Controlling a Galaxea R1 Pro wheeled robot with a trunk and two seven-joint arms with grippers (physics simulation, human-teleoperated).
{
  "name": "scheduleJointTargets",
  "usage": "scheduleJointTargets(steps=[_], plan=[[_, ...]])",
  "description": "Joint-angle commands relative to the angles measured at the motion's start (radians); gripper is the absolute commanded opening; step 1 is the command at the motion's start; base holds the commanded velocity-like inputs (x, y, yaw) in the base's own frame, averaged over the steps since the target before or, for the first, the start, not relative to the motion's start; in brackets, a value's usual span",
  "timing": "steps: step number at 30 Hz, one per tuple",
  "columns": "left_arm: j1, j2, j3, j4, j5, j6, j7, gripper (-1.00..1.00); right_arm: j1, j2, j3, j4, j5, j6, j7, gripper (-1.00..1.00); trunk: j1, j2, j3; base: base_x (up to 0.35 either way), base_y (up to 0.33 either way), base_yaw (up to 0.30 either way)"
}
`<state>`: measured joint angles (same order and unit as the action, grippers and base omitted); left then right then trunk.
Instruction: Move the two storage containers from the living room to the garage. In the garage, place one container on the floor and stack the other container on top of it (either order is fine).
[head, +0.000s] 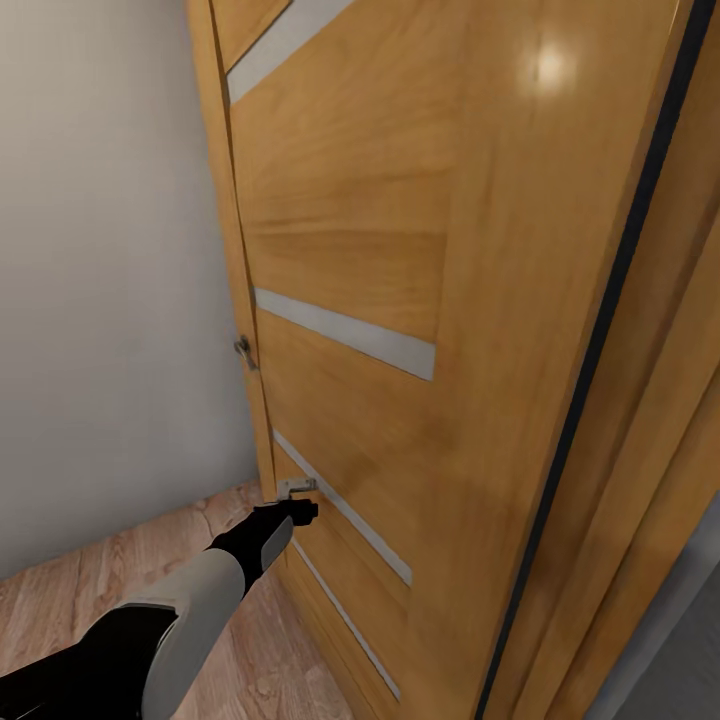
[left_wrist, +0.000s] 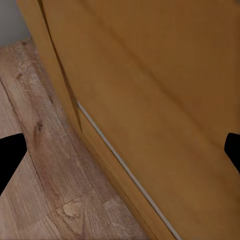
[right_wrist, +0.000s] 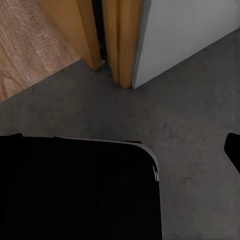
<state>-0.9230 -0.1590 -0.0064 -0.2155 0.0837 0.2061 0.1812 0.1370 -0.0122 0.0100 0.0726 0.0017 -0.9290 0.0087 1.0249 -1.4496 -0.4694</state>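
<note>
At the doorway, neither bin in sight, we should push the wooden door (head: 400, 280) wide with our left gripper (left_wrist: 120, 150), fingers spread, before rolling onto the wood floor (right_wrist: 190, 105); right gripper's state unclear.

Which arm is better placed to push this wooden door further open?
Probably left: the left gripper is close against the wooden door, near its lower part. The right wrist view looks down at grey floor.

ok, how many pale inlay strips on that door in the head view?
4. One at the top edge, one mid-door, and two low down near the left claw. More may sit beyond the frame.
</note>
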Motion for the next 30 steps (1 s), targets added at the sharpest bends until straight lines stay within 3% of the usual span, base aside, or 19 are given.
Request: scheduleJointTargets(steps=[1,30], plan=[[0.000,-0.001,0.000,-0.004,0.011,0.004,0.001,1.00,0.000,0.000,0.001,0.001,0.000,-0.004,0.001,1.00,0.000,0.000,-0.001,0.000,0.000,0.000],[0.000,-0.002,-0.001,-0.004,0.011,0.004,0.001,1.00,0.000,-0.002,-0.001,0.002,0.000,-0.007,0.002,1.00,0.000,0.000,-0.001,0.000,0.000,-0.026]])
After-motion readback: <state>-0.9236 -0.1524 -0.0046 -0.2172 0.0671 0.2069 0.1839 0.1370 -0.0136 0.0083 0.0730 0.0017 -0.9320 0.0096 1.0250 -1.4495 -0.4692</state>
